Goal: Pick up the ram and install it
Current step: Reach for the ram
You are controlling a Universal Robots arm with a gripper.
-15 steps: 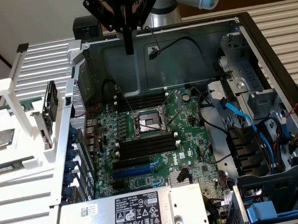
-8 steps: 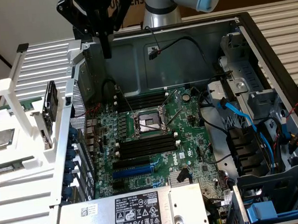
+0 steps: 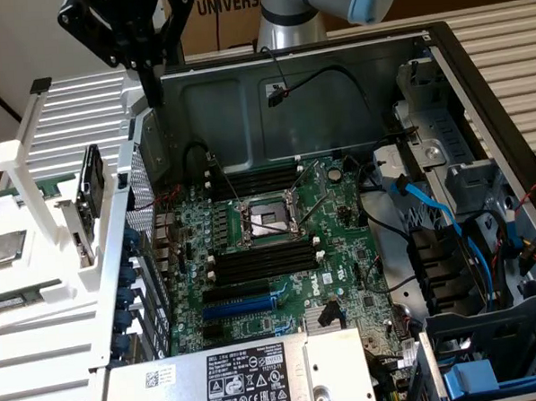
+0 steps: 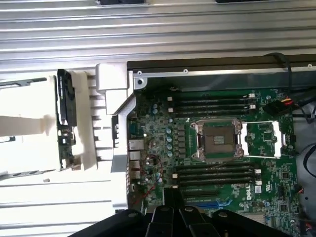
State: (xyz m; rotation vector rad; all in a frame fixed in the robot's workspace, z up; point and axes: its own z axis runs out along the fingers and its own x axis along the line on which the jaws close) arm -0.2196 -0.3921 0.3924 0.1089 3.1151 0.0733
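In the exterior view the ram [image 3: 92, 187] stands on edge in a white rack [image 3: 43, 325] at nine o'clock, just beside the open computer case [image 3: 227, 104]. At eleven o'clock the gripper [image 3: 155, 94] hangs over the case's edge, fingers pressed together, holding nothing. The motherboard [image 3: 279, 245] lies at the centre.

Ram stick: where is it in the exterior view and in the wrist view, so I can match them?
Exterior view: the ram stands on edge in the white rack, at that view's left.
Wrist view: the ram is in the same rack, beside the motherboard's port edge.
Shared landmark: the processor socket.
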